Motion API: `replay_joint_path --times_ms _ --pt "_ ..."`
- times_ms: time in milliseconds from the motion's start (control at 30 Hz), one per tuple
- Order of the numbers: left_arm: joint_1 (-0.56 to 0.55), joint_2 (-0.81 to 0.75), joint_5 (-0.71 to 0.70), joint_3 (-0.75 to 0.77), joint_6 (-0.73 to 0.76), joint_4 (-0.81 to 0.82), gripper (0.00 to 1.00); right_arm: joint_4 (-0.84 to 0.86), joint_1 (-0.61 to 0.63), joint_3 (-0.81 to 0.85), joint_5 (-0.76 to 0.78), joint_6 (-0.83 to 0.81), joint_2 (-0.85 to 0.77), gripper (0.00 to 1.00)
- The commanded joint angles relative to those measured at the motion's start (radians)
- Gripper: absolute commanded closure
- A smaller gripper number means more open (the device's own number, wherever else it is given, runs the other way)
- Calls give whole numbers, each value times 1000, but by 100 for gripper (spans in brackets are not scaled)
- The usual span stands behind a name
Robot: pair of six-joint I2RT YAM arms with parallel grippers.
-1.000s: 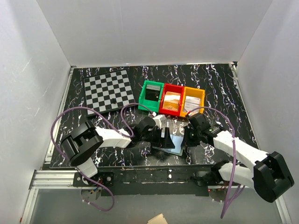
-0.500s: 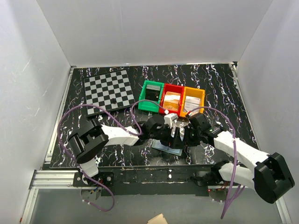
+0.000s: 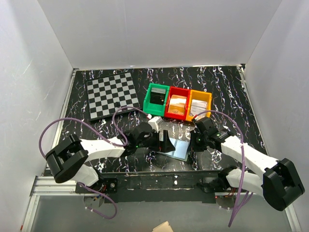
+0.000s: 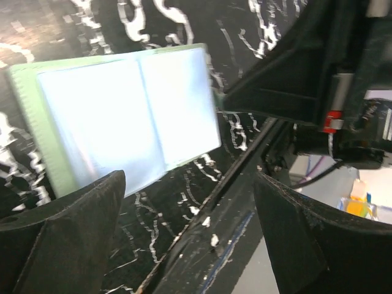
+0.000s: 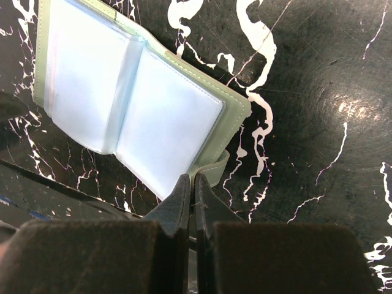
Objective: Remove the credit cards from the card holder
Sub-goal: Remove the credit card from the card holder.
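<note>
Card holder: the card holder lies open and flat on the black marbled table, near its front edge and between the two arms, pale blue inside facing up.
Snap tab: the snap tab sticks out from the side of the holder nearest the right arm.
Right gripper: the right gripper has its fingers pressed together, tips at the holder's edge just beside the tab. We judge that it steadies the spread wallet. We cannot tell whether any of the edge is caught between them.
Left gripper: the left gripper hangs over the holder with fingers spread wide and nothing between them, which we read as readiness to reach a pocket.
Credit cards: both pockets look evenly pale, and we cannot make out the credit cards in them.
Green bin: the green bin holds something dark and flat.
Red bin: the red bin holds orange and pale pieces.
Orange bin: the orange bin holds a white printed item.
Checkerboard: the checkerboard lies well apart, at far left.
</note>
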Motion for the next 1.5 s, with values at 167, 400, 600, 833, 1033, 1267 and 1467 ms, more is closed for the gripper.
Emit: replay_joint_path --times_ms 167,400,600,833,1033,1267,1467 --pt "17 -49 -53 -71 -71 3 14 -3 -6 11 -5 -7 -13 99" --pt "13 -86 -16 -114 -100 37 8 -7 -6 16 0 -8 -14 99" --pt "7 -103 12 -165 -171 121 2 24 -6 16 -23 7 2 99" --pt "-23 -44 29 -159 -238 197 4 92 -5 -36 -68 42 -5 99" --pt "-33 -44 -8 -163 -267 184 5 98 -5 -39 -83 44 1 99" --pt "-52 -44 -16 -196 -301 187 7 131 4 -70 -109 55 -8 99" --pt "-63 -18 -22 -192 -318 192 8 135 8 -95 -112 62 -39 99"
